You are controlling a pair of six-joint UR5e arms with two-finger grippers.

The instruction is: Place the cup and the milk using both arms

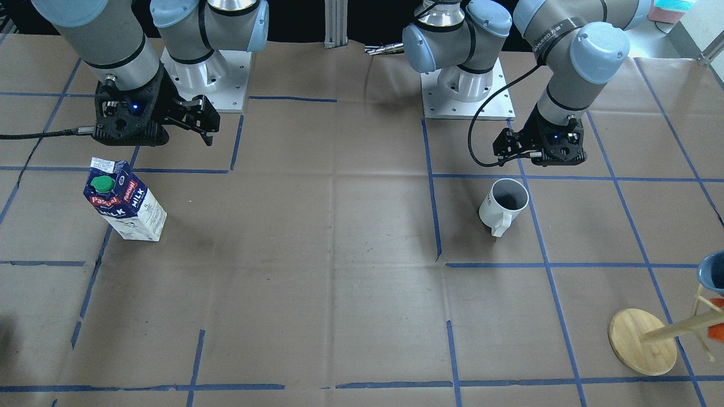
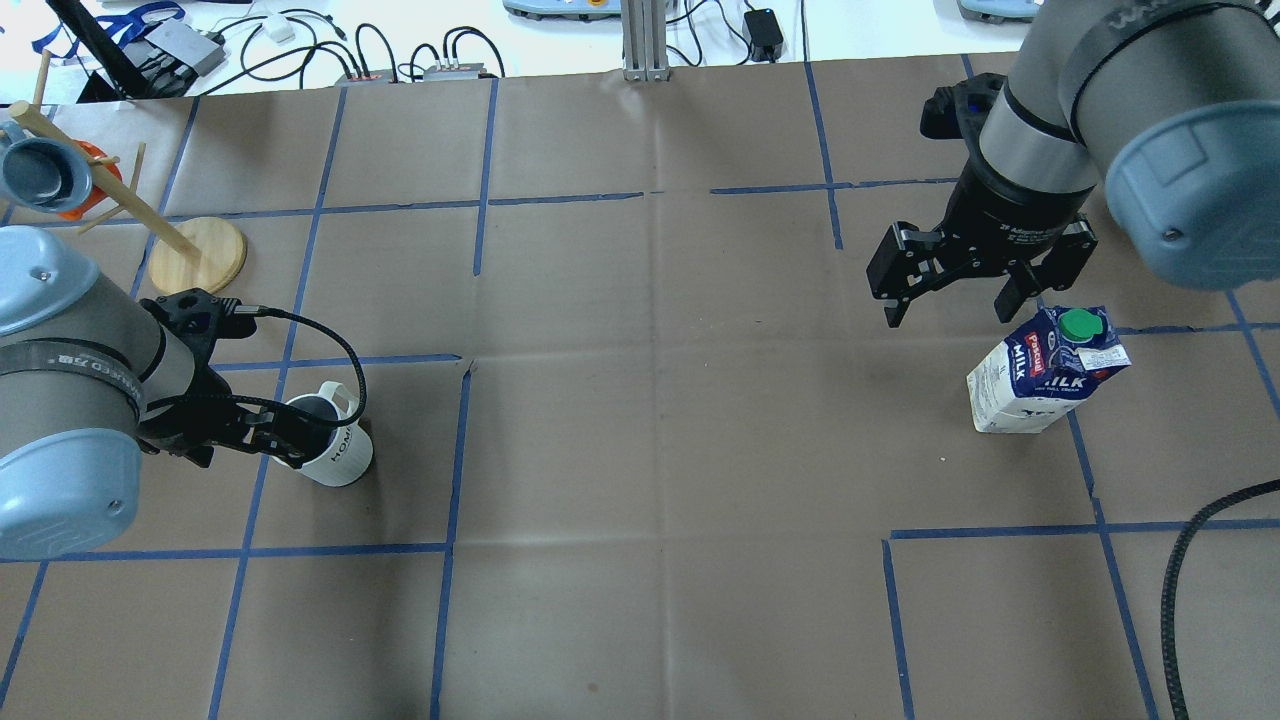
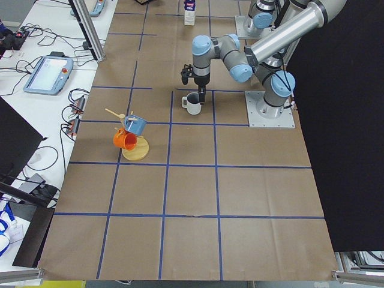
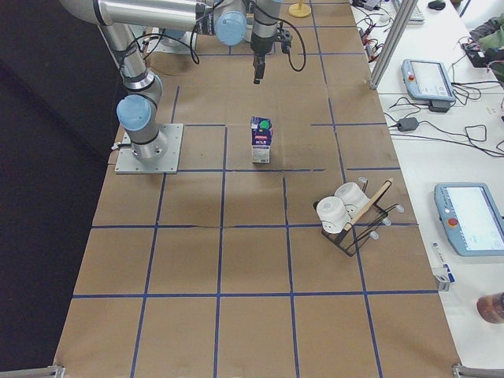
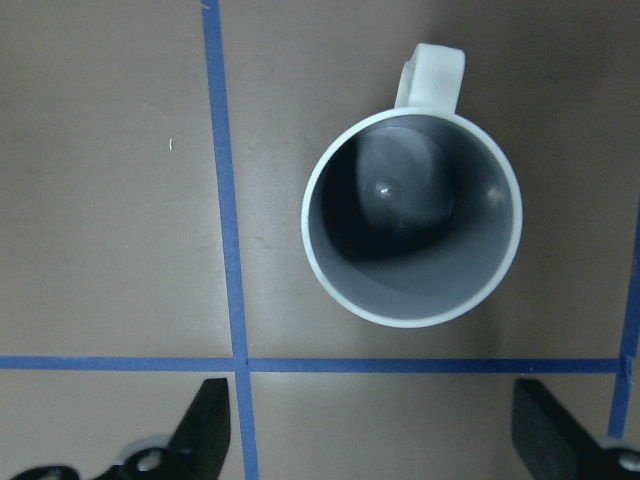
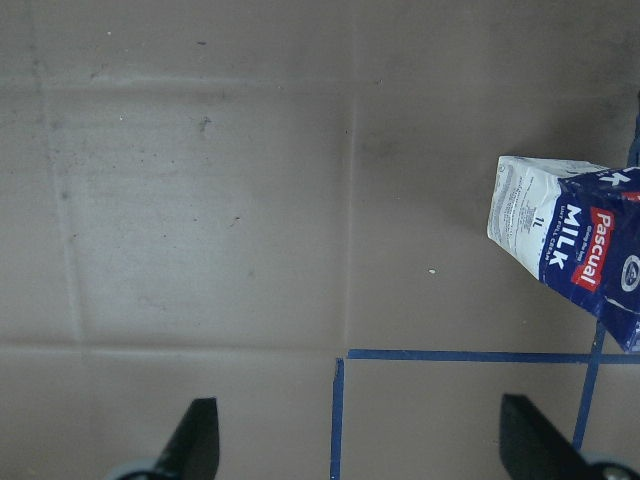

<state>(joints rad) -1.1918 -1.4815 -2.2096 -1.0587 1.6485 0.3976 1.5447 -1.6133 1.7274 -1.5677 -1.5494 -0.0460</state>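
The white cup [image 1: 503, 206] stands upright on the paper-covered table, its handle pointing away from the robot. My left gripper [image 1: 509, 148] hovers open just above it, on the robot's side. In the left wrist view the cup [image 5: 412, 220] lies ahead of the open gripper [image 5: 375, 440]. In the overhead view the left gripper [image 2: 285, 435] partly covers the cup [image 2: 345, 458]. The milk [image 1: 121, 200] stands upright. My right gripper [image 1: 201, 121] is open and empty, raised beside it toward the table's middle [image 2: 950, 295]. The right wrist view shows the milk [image 6: 565, 245] at its right edge.
A wooden mug tree [image 1: 642, 341] with a blue and an orange cup stands beyond the cup, toward the table's left end [image 2: 197, 255]. A rack with white cups [image 4: 346, 216] shows in the exterior right view. Blue tape lines grid the table. The arm bases [image 1: 466, 85] sit at the robot's edge.
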